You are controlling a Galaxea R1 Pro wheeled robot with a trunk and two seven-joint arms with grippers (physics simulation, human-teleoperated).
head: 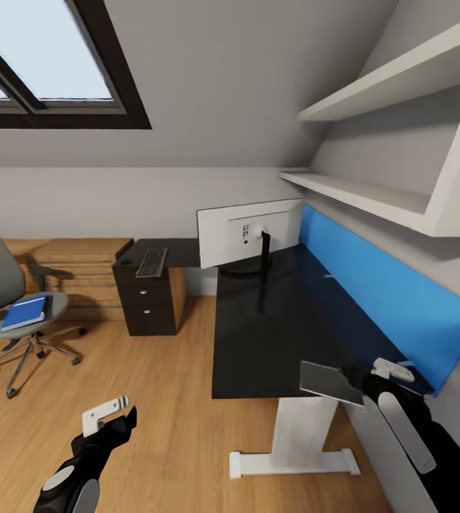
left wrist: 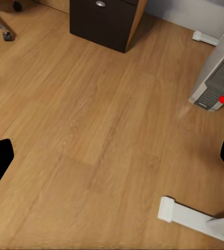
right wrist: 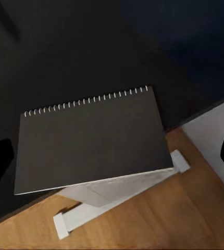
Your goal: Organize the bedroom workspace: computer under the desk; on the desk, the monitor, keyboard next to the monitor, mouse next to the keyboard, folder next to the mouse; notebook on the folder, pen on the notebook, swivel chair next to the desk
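Head view shows the right gripper (head: 358,381) at the desk's (head: 258,342) near corner, open above the notebook (head: 329,382), which lies flat and partly overhanging the near edge. From the right wrist the notebook's (right wrist: 91,140) spiral edge points in over the desk, its long axis across the fingers. Well away from the desk, the folder (head: 25,312) lies on the chair (head: 16,313), nearer the left gripper (head: 108,420), which hangs spread and empty over the floor. I judge the folder must reach the desk first, since the notebook stacks on it.
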